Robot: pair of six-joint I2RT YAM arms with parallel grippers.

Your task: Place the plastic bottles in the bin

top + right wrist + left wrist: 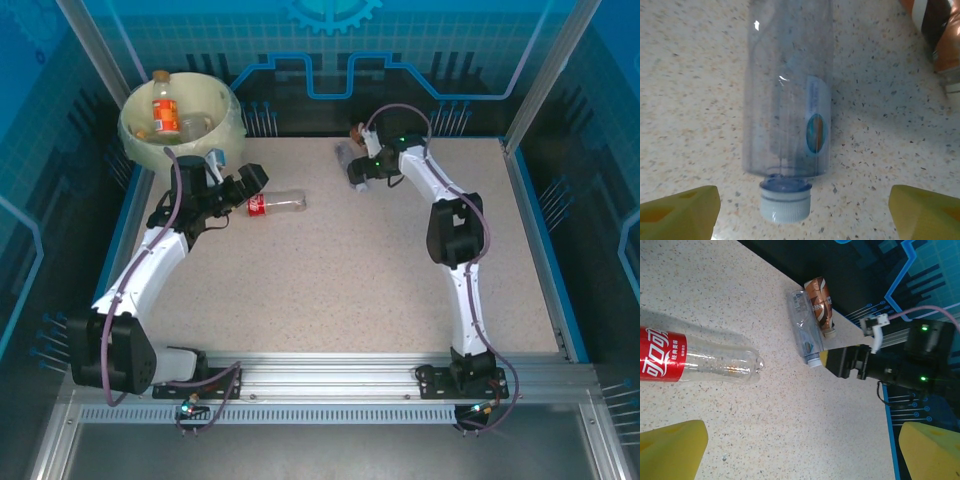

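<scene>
Both grippers gape wide: we see our right gripper (800, 212) flanking the pale cap of a clear bottle (787, 100) lying beside a brown-labelled bottle (935, 35), our left gripper (800, 455) near a red-labelled bottle (695, 360) on the table (400, 300), and the cream bin (232, 125) at the far left corner holding an orange-labelled bottle (164, 105).

The table (380, 290) is pale beige, speckled with dark flecks. The red-label bottle (695, 360) is clear with white lettering; the blue-tinted bottle (787, 100) has a white cap, and the brown-and-orange bottle (820, 302) lies beside it. The bin (232, 120) is cream.
</scene>
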